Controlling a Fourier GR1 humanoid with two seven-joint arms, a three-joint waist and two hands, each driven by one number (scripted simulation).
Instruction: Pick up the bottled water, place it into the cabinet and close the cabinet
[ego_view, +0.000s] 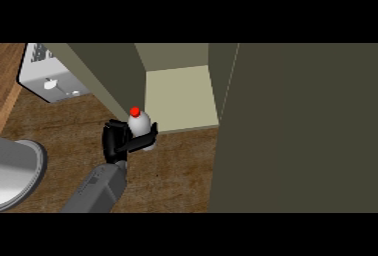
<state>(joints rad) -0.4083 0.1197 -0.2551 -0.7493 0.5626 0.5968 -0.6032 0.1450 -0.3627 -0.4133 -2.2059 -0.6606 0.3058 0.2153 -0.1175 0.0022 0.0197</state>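
Left hand (117, 142) curled round the water bottle (141, 124) - upright, red cap up, at the front edge of the cabinet (181, 95) shelf. Judged: placing step. Carry it well past that edge, clear of the left wall, before releasing - door (295, 130) open.

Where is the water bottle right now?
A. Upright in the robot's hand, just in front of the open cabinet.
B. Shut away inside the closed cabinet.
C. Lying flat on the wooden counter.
A: the hand is curled round the red-capped bottle, which stands upright close to the pale shelf of the open cabinet.
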